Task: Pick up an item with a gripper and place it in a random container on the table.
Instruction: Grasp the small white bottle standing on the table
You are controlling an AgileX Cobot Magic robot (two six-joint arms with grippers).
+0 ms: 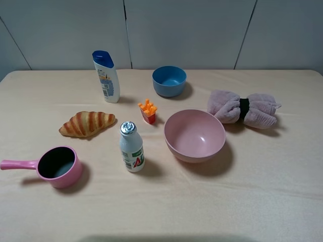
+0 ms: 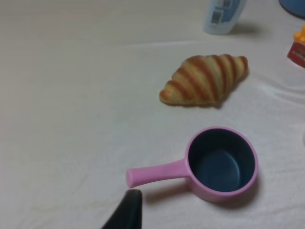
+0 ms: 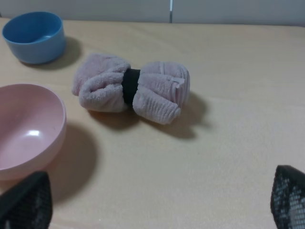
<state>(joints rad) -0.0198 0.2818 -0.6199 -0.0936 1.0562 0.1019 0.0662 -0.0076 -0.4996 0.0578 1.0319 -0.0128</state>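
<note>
Drink bottle stands upright, apart from saucepan and pink bowl.

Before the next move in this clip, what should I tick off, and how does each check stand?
1. Bottle upright and standing free: ok.
2. Room around the bottle: ok. The croissant, fries and pink bowl all stand apart from it.
3. Saucepan upright and empty: ok.
4. Right pincer open with nothing between its tips: ok.
5. Left pincer open and empty: ok, though only one fingertip shows.
6. Which pincer is nearer the bottle: cannot tell. Neither arm shows in the high view, and the bottle is in neither wrist view.
</note>
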